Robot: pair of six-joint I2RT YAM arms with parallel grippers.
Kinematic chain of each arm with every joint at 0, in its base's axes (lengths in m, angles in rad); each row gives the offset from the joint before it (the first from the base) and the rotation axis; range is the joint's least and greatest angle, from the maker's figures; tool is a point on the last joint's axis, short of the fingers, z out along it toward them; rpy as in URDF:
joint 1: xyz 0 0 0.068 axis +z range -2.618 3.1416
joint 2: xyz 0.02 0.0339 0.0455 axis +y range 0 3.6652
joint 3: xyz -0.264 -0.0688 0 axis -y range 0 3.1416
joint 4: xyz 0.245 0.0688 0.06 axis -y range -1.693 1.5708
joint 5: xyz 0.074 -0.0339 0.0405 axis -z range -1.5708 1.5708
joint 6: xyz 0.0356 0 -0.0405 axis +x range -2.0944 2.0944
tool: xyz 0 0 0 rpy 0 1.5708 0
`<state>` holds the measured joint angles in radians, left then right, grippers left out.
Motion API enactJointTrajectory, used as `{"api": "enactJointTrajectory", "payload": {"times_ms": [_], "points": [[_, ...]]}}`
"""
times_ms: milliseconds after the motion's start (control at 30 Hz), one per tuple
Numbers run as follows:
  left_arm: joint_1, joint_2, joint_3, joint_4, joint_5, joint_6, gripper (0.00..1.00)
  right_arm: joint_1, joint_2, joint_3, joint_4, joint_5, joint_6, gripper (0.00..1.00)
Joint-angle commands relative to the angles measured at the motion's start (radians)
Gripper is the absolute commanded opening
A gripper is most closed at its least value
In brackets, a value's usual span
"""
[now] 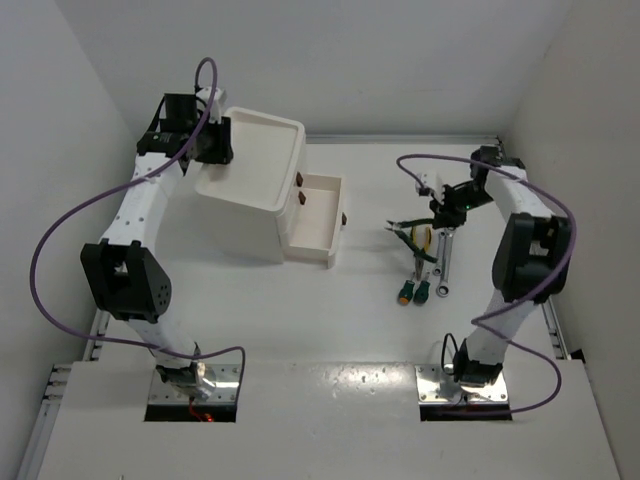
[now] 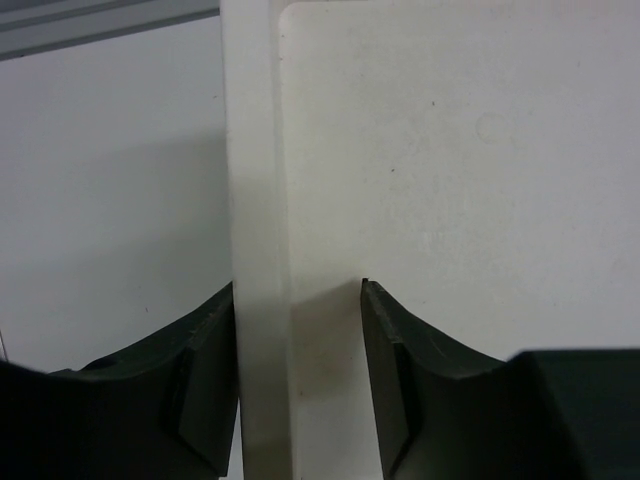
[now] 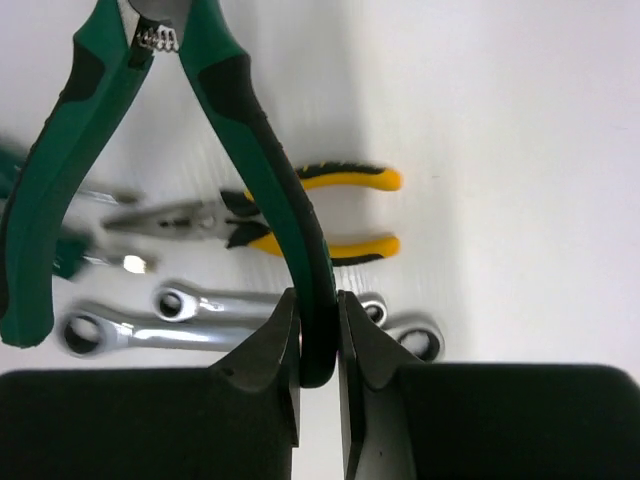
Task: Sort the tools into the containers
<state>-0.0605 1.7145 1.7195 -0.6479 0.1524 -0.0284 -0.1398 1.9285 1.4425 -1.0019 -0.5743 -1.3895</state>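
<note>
The white container (image 1: 290,165) stands at the back left, one drawer (image 1: 318,225) pulled out to the right. My left gripper (image 1: 218,140) sits at the left rim of its tray top. In the left wrist view this gripper (image 2: 298,290) straddles the rim (image 2: 255,200): one finger lies against the outside, the other stands inside the tray with a gap, so it is open. My right gripper (image 3: 318,300) is shut on one handle of green-handled pliers (image 3: 260,150), lifted over yellow-handled pliers (image 3: 330,210) and two silver wrenches (image 3: 200,300). Two green screwdrivers (image 1: 412,290) lie nearer the front.
The tools lie in a small cluster (image 1: 430,260) right of the open drawer, close to the right arm. Dark knobs (image 1: 344,217) mark the drawer fronts. White walls close in the table at the back and on both sides.
</note>
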Motion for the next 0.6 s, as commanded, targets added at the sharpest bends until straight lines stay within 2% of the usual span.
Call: {"api": "enactJointTrajectory", "payload": {"times_ms": [0,33,67,200,333,367,467,567], "points": [[-0.045,0.020,-0.069,-0.131,0.101,-0.027,0.48,0.017,-0.202,0.006,0.031,-0.168,0.353,0.00],[-0.045,0.020,-0.069,-0.121,0.101,-0.027,0.46,0.028,-0.223,0.006,0.102,-0.177,0.468,0.00],[-0.045,0.020,-0.069,-0.121,0.111,-0.036,0.44,0.041,-0.236,0.006,0.124,-0.177,0.657,0.00],[-0.045,0.011,-0.087,-0.121,0.102,-0.073,0.00,0.084,-0.284,0.004,0.210,-0.159,1.002,0.00],[-0.055,-0.019,-0.126,-0.098,0.032,-0.148,0.00,0.129,-0.330,-0.051,0.350,-0.093,1.292,0.00],[-0.067,-0.030,-0.126,-0.084,0.000,-0.191,0.00,0.179,-0.350,-0.063,0.426,0.088,1.455,0.00],[-0.076,-0.073,-0.170,-0.050,-0.103,-0.261,0.00,0.300,-0.336,-0.035,0.415,0.331,1.538,0.00],[-0.094,-0.085,-0.181,-0.039,-0.195,-0.317,0.00,0.377,-0.260,0.066,0.344,0.442,1.654,0.00]]}}
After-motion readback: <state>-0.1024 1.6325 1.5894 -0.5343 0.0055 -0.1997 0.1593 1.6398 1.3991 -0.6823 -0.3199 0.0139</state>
